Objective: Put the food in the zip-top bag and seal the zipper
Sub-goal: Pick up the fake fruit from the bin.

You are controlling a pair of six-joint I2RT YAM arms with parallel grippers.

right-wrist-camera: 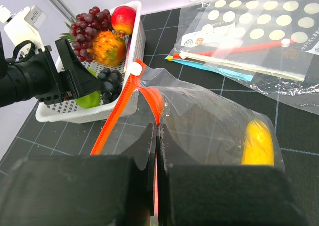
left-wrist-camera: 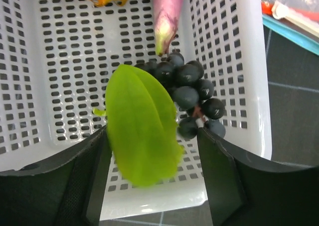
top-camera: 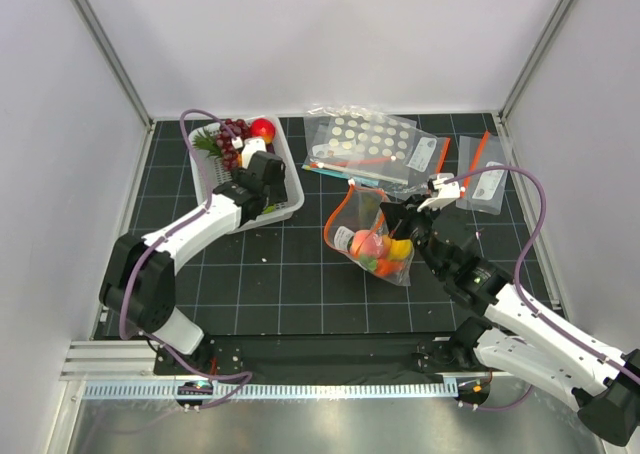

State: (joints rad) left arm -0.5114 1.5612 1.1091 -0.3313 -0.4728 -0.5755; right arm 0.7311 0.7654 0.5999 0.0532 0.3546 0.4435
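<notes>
Black mat (top-camera: 300, 284); right hand (right-wrist-camera: 156, 132) pinches zipper (right-wrist-camera: 112, 124), zip-top bag (right-wrist-camera: 209, 111) with food (right-wrist-camera: 258, 141) beyond.

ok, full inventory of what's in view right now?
basket: 1, white slotted, back left.
purple grapes: 1 bunch, basket's far end.
dark grapes: 1 bunch, near-black, in basket.
red-yellow fruit: 1, basket's far corner.
orange spiky fruit: 1, in basket.
pink tapered piece: 1, in basket.
green ridged fruit: 1, lime, in basket, between the left pincer's fingers.
zip-top bag: 1, clear, mat centre, mouth open.
zipper: 1, orange-red, unsealed.
food in bag: several; pink, yellow, orange, green.
dotted bag: 1, clear with white dots, back centre.
labelled bags: 2, clear, back right.
left pincer: open, in basket.
right pincer: shut on zip-top bag's mouth edge.
</notes>
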